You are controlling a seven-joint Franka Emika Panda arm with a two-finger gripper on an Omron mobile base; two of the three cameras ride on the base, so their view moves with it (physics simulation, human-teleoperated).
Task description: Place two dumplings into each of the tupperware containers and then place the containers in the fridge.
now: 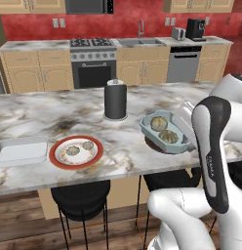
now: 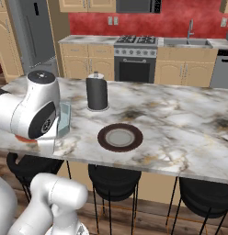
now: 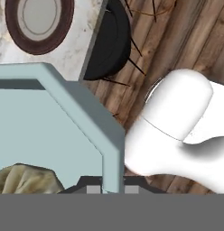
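Gripper: 1, bottom centre of hand view, fingers clamped on the wall of the light blue tupperware container.
Dumplings: 4. 2 in the blue container, centre right of left base view; 2 on the red-rimmed plate, lower left.
White tupperware container: 1, far left.
Dark brown plate: 1, centre of right base view.
Black canister: 1.
Fridge: 1, upper left of right base view.

Two cameras sit behind the arm, one on its left and one on its right, and both look forward and down over the same marble counter with the black canister. The hand camera looks very close at the blue container, with the wooden floor far below.
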